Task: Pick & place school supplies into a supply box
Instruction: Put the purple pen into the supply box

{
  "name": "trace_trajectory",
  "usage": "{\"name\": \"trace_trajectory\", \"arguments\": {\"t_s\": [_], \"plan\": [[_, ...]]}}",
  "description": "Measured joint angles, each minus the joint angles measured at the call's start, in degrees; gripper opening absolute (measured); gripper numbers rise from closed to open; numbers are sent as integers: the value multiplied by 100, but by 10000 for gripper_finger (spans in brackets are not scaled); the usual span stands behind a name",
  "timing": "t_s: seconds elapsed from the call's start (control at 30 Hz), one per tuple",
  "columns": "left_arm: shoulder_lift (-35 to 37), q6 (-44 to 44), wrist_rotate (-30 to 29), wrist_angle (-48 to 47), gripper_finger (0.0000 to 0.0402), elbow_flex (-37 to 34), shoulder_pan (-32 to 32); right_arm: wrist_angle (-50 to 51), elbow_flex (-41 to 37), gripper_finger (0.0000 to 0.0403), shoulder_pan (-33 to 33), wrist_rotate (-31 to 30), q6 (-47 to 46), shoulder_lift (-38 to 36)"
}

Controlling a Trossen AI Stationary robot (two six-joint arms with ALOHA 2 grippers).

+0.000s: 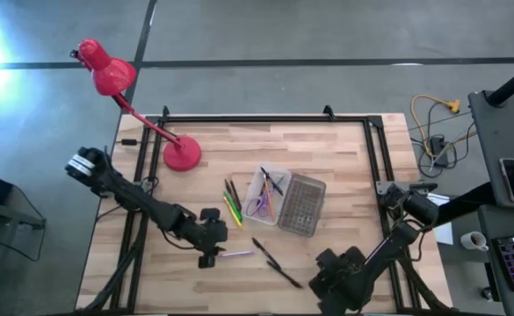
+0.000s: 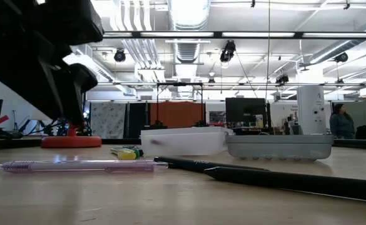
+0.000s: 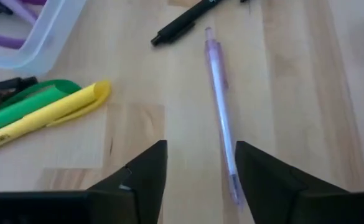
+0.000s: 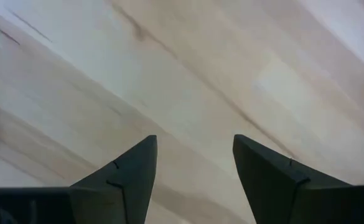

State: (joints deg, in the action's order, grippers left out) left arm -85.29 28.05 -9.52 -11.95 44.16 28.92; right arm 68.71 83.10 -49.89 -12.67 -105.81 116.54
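Just above the wooden tabletop (image 1: pixel 344 175), the left end effector (image 3: pixel 200 171) hangs with its fingers spread and nothing between them, the purple pen (image 3: pixel 221 115) lying flat beside one fingertip and running off ahead of it. Near that pen's far end lies a black pen (image 1: pixel 277 262), and off to the side lie the green and yellow pens (image 3: pixel 42 112) close together. The supply box (image 1: pixel 268 194) sits near the middle of the tabletop, open, with purple items inside; its grey dotted lid (image 1: pixel 302 204) rests just beside it. A red desk lamp (image 1: pixel 107 75) stands at the far left corner. The right end effector (image 4: pixel 194 165) moves near the front edge, fingers apart and empty over bare wood.
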Motion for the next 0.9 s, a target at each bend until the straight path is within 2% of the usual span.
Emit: {"name": "trace_trajectory", "arguments": {"t_s": [0.13,0.37,0.53,0.7,0.9], "plan": [[-73,-373,4,211,176,3,-32,111,-74,203,-69,186,196,-33],[-157,-290,-193,233,175,514,-22,121,-479,203,-481,199,763,-80],[-515,211,-274,-548,175,1235,14,110,-706,203,-883,162,1018,-166],[-1047,375,-246,-1350,175,2018,217,160,-789,203,-1097,-179,850,-219],[-1536,392,-247,-1429,175,2085,306,277,-814,203,-1086,-406,643,-258]]}}
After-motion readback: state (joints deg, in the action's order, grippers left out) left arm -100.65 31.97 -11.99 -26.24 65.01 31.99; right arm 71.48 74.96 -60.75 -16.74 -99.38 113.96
